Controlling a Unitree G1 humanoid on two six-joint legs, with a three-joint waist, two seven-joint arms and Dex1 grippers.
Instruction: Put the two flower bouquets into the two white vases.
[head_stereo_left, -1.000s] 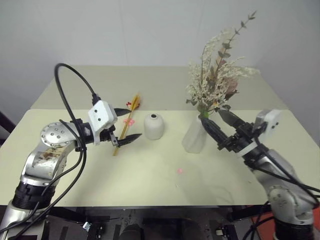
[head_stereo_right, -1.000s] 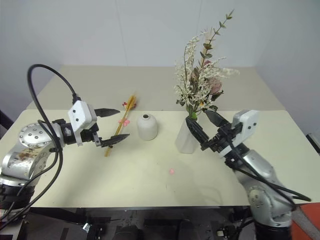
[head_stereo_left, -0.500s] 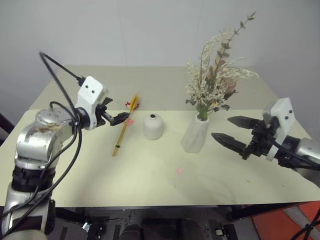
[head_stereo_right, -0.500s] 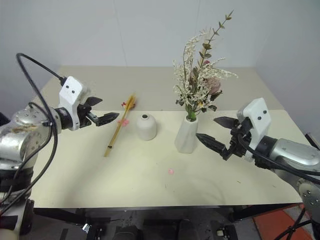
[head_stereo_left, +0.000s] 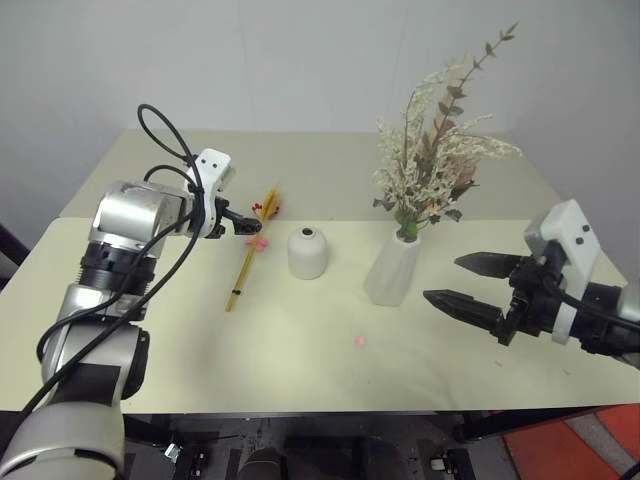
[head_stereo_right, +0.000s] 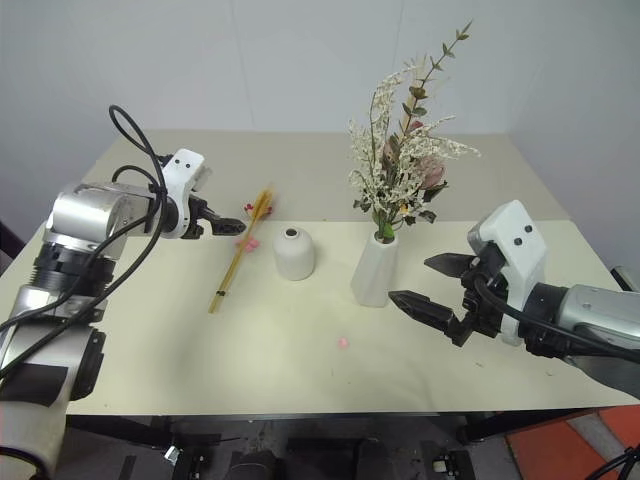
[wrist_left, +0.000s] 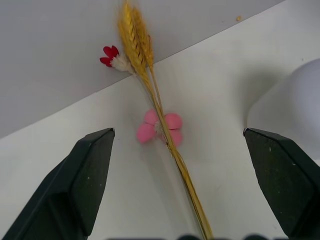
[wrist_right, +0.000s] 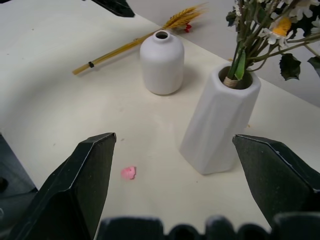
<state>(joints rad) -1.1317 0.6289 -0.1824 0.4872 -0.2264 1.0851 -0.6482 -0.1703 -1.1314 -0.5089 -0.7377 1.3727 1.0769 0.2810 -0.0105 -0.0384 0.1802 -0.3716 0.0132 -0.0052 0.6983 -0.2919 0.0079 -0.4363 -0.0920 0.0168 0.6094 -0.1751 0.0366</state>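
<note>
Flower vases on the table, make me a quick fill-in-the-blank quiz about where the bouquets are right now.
1. The bushy bouquet stands in the ____ vase.
2. The short vase is ____.
3. The wheat stalk lies on the ____.
4. The left gripper, above the stalk, is ____.

Missing words: tall; empty; table; open

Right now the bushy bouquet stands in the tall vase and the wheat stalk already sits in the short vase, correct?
Not quite. The wheat stalk lies flat on the table beside the short vase, whose mouth is empty, as the right wrist view shows. The bushy bouquet does stand in the tall vase.
</note>
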